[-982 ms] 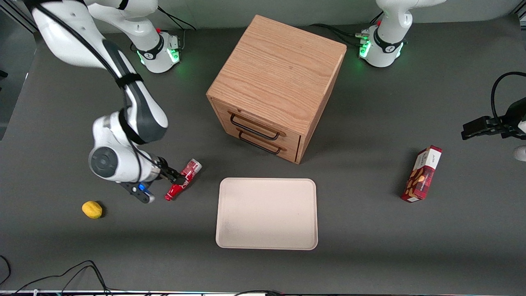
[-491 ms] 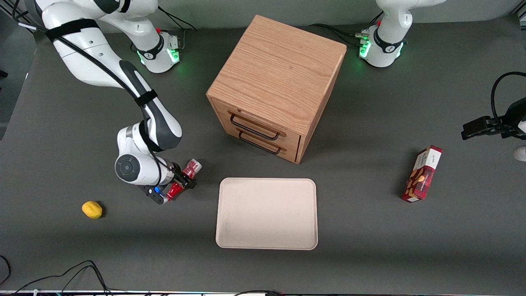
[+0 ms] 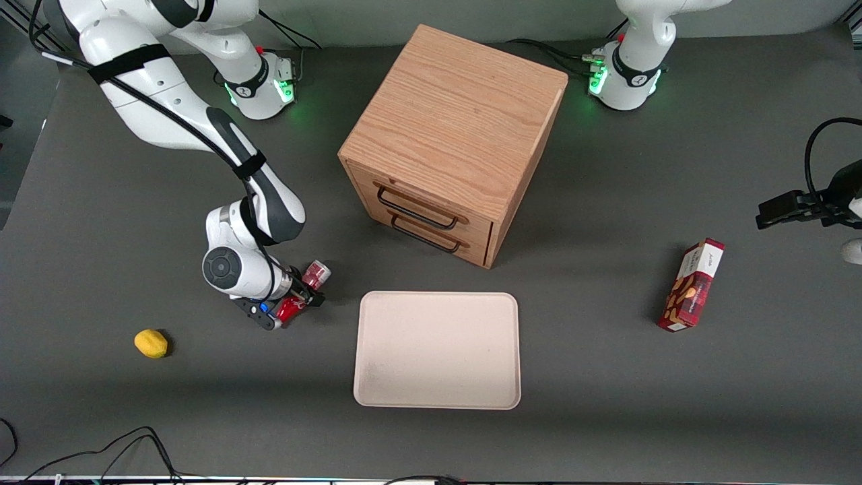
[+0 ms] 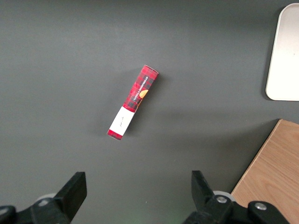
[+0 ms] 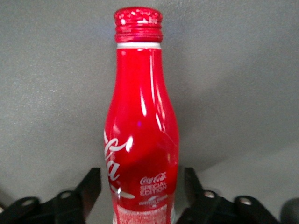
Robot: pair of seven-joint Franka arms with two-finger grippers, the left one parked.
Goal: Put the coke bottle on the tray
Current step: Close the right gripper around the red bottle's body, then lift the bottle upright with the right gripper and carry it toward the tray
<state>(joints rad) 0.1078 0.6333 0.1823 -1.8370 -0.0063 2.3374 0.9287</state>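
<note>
The coke bottle (image 3: pixel 315 275) lies on its side on the dark table, silver base toward the wooden cabinet, beside the tray's edge toward the working arm's end. The right wrist view shows its red body (image 5: pixel 140 130) with white script and a red cap. My gripper (image 3: pixel 301 295) is low over the bottle's middle. It is open, with one black finger (image 5: pixel 91 186) on each side of the body (image 5: pixel 140 196) and a narrow gap on each side. The cream-beige tray (image 3: pixel 438 401) lies flat nearer the front camera than the cabinet, with nothing on it.
A wooden two-drawer cabinet (image 3: pixel 451 135) stands at the table's middle. A yellow lemon (image 3: pixel 151 343) lies toward the working arm's end. A red snack box (image 3: pixel 693 286) lies toward the parked arm's end and shows in the left wrist view (image 4: pixel 133 102).
My arm has come down and the gripper has lowered over the bottle. It now straddles the body, and the bottle still lies on the table.
</note>
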